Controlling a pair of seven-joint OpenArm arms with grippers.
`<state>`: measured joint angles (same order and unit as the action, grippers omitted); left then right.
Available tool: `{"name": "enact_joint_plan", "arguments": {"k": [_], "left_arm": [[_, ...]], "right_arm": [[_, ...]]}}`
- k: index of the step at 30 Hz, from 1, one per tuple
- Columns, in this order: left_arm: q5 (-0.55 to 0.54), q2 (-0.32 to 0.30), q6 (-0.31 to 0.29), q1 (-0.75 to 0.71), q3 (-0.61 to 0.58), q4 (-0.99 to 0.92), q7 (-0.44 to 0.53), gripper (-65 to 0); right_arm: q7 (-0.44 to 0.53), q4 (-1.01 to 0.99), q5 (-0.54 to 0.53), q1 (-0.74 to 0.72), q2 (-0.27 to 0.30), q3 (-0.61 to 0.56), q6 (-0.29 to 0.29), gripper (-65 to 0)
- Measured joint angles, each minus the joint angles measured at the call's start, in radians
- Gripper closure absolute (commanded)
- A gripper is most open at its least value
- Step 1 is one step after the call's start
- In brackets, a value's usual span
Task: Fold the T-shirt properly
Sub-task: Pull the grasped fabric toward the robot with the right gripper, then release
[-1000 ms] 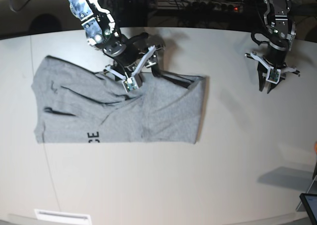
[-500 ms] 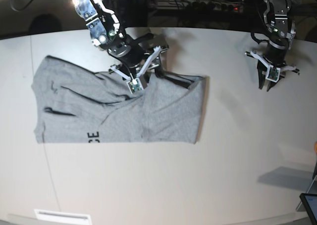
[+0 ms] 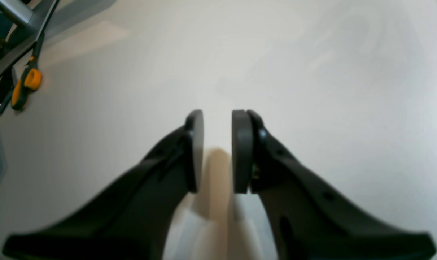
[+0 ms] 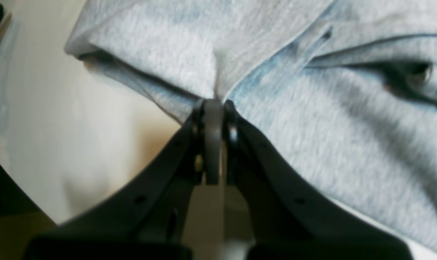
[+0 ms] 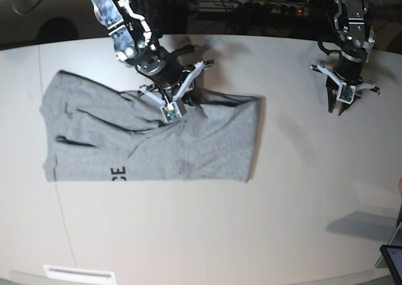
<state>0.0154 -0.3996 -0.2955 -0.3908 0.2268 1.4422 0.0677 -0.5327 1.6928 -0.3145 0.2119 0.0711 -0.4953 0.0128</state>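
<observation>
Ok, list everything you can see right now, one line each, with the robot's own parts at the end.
T-shirt: one, heather grey with black lettering at its near edge, partly folded, on the table's left half in the base view.
Table: one, off-white, under everything.
Clamp: one, orange and black, at the table's edge in the left wrist view.
Dark screen corner: one, black, bottom right of the base view.
Right end effector: one, black, shut on a fold of the T-shirt's far edge.
Left end effector: one, black, slightly open, empty, above bare table.
</observation>
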Motion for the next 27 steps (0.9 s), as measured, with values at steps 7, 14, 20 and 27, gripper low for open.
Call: {"name": "enact_joint_plan", "arguments": {"k": [7, 14, 20, 27], "left_arm": [[0.000, 0.000, 0.000, 0.000, 0.000, 0.000, -0.002, -14.1], [0.000, 0.000, 0.000, 0.001, 0.000, -0.001, -0.021, -13.9], [0.000, 0.000, 0.000, 0.003, 0.000, 0.000, -0.048, -13.9], [0.000, 0.000, 0.000, 0.003, 0.000, 0.000, -0.048, -13.9]], "right_arm": [[-0.090, 0.008, 0.003, -0.051, 0.022, 0.000, 0.002, -0.1], [-0.133, 0.074, 0.000, -0.065, 0.061, 0.005, 0.041, -0.1], [-0.151, 0.074, 0.000, -0.075, 0.061, -0.001, 0.093, -0.1], [-0.179, 0.074, 0.000, -0.073, 0.061, 0.000, 0.158, -0.1]]}}
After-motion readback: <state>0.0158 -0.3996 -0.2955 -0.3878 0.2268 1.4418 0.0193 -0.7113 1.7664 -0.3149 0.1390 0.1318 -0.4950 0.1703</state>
